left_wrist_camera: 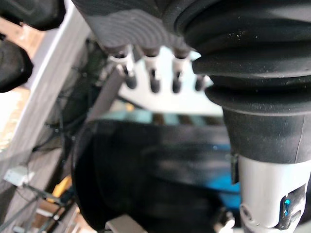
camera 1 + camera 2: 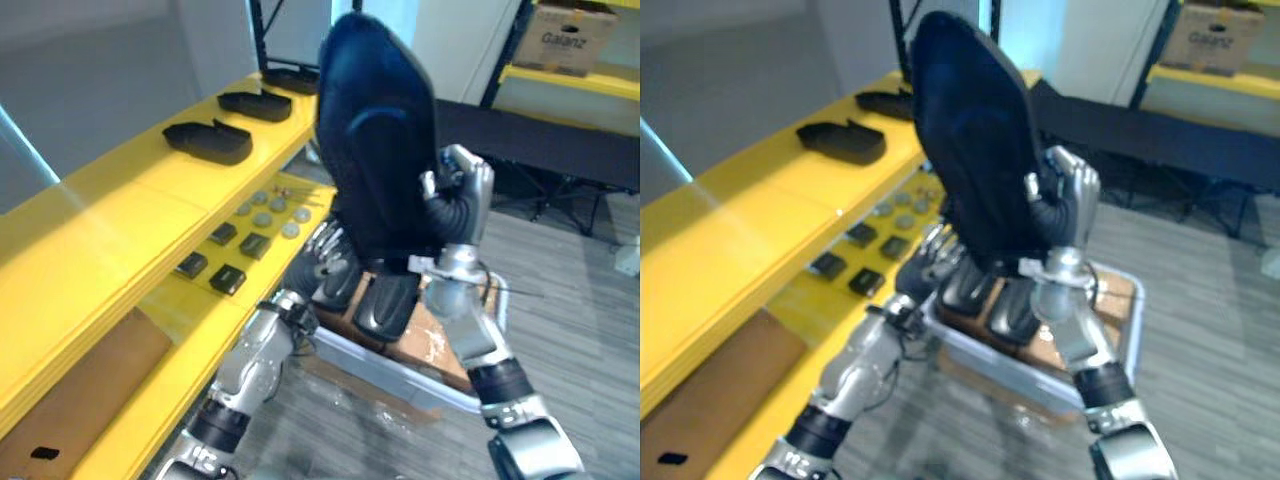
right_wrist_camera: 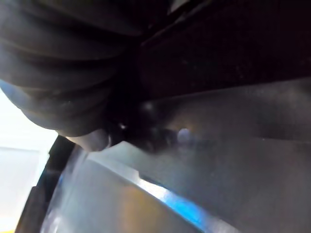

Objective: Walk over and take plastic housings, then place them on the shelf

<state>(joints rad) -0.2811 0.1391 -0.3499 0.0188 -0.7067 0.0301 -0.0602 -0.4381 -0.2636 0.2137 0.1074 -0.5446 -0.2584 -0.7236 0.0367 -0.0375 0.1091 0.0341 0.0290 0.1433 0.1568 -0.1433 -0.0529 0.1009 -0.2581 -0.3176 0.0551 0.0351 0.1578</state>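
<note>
A large black housing (image 2: 375, 140) is held upright above the crate (image 2: 400, 378), its edge gripped by the curled right hand (image 2: 457, 200). The left hand (image 2: 325, 258) is seen straight-fingered under it, beside the yellow shelf (image 2: 120, 200).

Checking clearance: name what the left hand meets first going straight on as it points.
Probably the black housing in the right hand; the left hand points at its lower end, depth unclear.

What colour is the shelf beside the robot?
The shelf is bright yellow, best seen in the left eye view.
</note>
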